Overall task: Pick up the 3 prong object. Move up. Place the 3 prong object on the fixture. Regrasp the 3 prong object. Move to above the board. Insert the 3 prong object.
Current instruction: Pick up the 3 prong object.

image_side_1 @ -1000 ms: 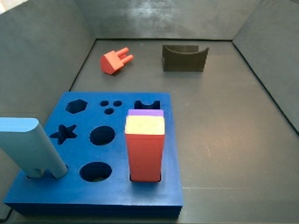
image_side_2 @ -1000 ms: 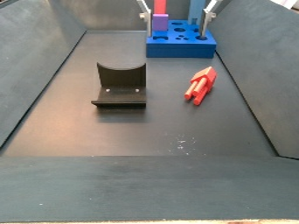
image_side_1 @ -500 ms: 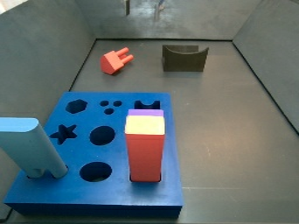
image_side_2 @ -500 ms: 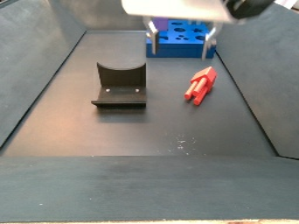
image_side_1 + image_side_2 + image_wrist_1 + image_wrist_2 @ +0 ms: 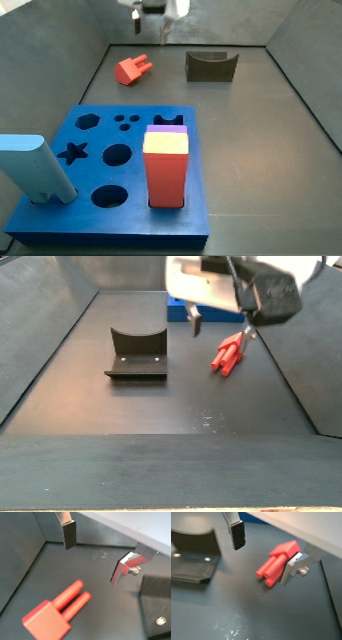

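Note:
The salmon-red 3 prong object (image 5: 132, 69) lies flat on the dark floor, well apart from the blue board (image 5: 123, 205); it also shows in both wrist views (image 5: 57, 609) (image 5: 274, 562) and in a side view (image 5: 230, 354). My gripper (image 5: 221, 324) hangs open above the floor, close over the object, on its side toward the fixture (image 5: 136, 353). Nothing sits between the fingers (image 5: 69, 534). Both silver fingers hang higher than the object. In a side view only the gripper's (image 5: 151, 22) lower part shows, at the frame's upper edge.
The dark fixture (image 5: 211, 65) stands by the back wall and shows in both wrist views (image 5: 194, 554) (image 5: 157, 604). On the board stand a tall red block (image 5: 164, 170) with a yellow top, a purple block and a light blue post (image 5: 38, 168). Grey walls enclose the floor.
The gripper has come down into view from above and now hangs over the 3 prong object. The object, fixture and board have not moved.

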Controlling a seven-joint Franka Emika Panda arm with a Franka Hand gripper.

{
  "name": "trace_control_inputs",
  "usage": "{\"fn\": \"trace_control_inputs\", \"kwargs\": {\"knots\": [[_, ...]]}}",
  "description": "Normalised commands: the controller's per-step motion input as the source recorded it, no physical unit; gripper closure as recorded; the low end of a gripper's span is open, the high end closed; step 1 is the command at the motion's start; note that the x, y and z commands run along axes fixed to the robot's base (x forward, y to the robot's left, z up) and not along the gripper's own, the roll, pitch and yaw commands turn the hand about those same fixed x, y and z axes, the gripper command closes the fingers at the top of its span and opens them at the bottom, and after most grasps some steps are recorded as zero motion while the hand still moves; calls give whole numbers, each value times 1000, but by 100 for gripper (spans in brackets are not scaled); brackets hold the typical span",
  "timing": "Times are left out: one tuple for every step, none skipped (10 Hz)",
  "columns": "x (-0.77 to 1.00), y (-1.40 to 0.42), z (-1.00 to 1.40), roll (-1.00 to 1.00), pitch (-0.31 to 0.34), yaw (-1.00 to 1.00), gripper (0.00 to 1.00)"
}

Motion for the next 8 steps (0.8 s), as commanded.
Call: {"fn": "trace_control_inputs", "kwargs": {"knots": [[-174,-337,-726,201,-71,-323,0],[-211,-326,-763,164,-93,-306,0],[-177,-351,-871,167,-104,-323,0],[-157,-200,-911,140,-99,-314,0],[-151,-143,-951,103,-100,-334,0],[-26,-51,-983,106,-66,-386,0],[114,177,-1000,114,0,-334,0],[0,0,-886,130,-11,-177,0]]}}
